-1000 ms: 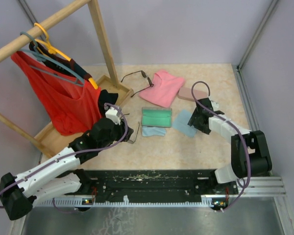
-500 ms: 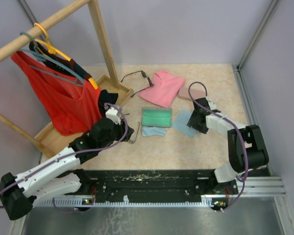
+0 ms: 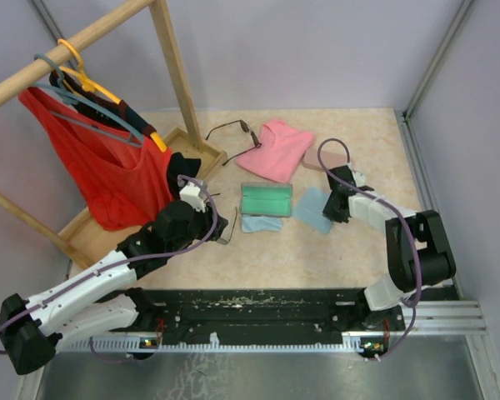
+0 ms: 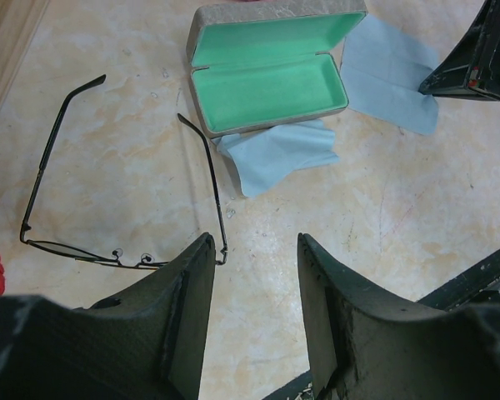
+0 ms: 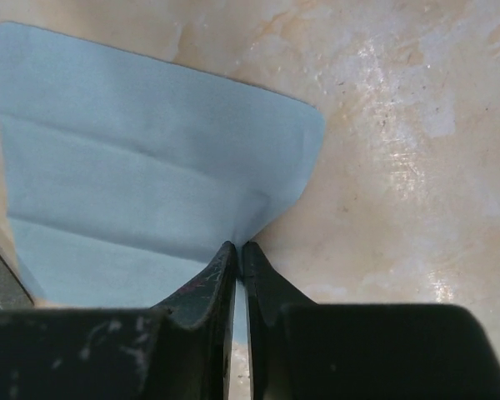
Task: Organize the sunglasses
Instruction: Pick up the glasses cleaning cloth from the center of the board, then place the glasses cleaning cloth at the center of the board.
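One pair of sunglasses [image 3: 228,227] lies unfolded on the table, its thin dark arm [image 4: 208,167] just off my left finger's tip. My left gripper [image 4: 254,242] hovers open beside it with nothing between the fingers. A second pair of sunglasses [image 3: 232,129] lies at the back by the wooden post. My right gripper [image 5: 240,247] is shut on the edge of a light-blue cloth [image 5: 142,192], which lies flat to the right of the open grey case [image 3: 266,200] with green lining [image 4: 271,79].
Another light-blue cloth [image 4: 275,154] sticks out from under the open case. A pink cloth [image 3: 277,148] and a pink case [image 3: 325,158] lie at the back. A wooden clothes rack [image 3: 171,58] with a red garment [image 3: 108,175] and hangers stands at the left.
My right gripper's jaws have closed onto the cloth's edge, and the arm has shifted slightly left. The left arm and both pairs of sunglasses have not moved.
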